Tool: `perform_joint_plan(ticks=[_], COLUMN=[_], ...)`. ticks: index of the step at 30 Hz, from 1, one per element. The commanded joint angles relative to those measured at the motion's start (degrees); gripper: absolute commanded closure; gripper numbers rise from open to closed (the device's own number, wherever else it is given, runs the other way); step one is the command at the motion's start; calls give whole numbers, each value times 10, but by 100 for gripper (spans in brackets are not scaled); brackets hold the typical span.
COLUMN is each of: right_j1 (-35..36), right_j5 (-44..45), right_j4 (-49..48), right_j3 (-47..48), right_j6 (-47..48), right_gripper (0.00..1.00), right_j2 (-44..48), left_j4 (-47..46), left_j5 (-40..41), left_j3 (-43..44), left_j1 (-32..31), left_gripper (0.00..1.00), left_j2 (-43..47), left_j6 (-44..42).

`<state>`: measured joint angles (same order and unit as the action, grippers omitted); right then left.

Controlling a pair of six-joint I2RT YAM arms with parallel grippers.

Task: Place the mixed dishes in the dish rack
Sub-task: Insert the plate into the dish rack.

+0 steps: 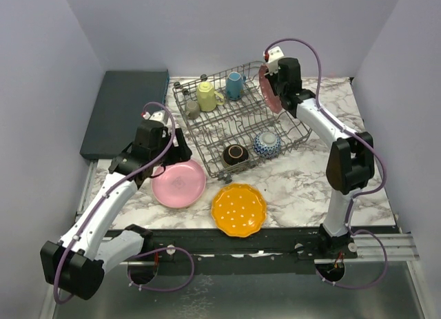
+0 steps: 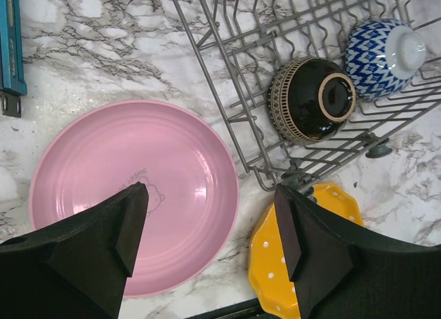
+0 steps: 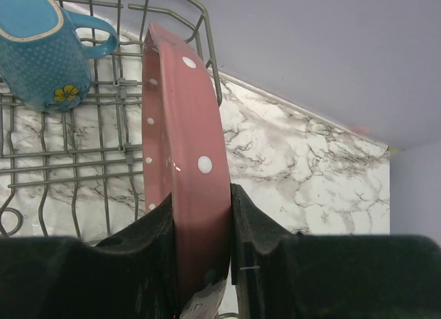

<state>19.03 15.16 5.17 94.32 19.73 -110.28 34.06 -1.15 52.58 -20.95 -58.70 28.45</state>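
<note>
Right gripper [image 3: 201, 215] clamps the dotted red plate [image 3: 180, 119] upright at the dish rack [image 1: 238, 122] edge, perhaps touching wire; left gripper [image 2: 210, 209] gapes above the pink plate [image 2: 103, 167]

From high and behind, looking down over everything. Left wrist close above round pink plate [image 2: 131, 195] and grey metal wire dish rack [image 2: 296, 36], near corner, both shared overhead; right wrist tight on rack's far corner.

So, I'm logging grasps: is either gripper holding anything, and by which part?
The right gripper pinches the dotted red plate by its rim. The left gripper is open and empty above the pink plate.
</note>
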Motion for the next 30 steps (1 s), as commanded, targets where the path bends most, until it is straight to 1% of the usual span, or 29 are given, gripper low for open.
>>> perform_joint_plan(ticks=[1, 6, 16, 23, 30], right_j1=[-3, -4, -3, -3, -3], right_j5=[8, 5, -2, 3, 4], right_j4=[-101, -114, -131, -159, -229], right_j3=[21, 12, 0, -41, -104], right_j6=[4, -6, -38, -57, -84], right_gripper=[100, 100, 100, 100, 100], right_j2=[0, -10, -24, -17, -6], left_j4=[13, 6, 6, 6, 7], left_j5=[-23, -21, -15, -9, -7], left_j3=[-7, -38, -40, -37, -37], left_j1=[3, 3, 3, 4, 4], left_gripper=[20, 20, 20, 20, 20], left_j2=[46, 58, 64, 58, 64], left_j6=[4, 3, -3, -8, -8])
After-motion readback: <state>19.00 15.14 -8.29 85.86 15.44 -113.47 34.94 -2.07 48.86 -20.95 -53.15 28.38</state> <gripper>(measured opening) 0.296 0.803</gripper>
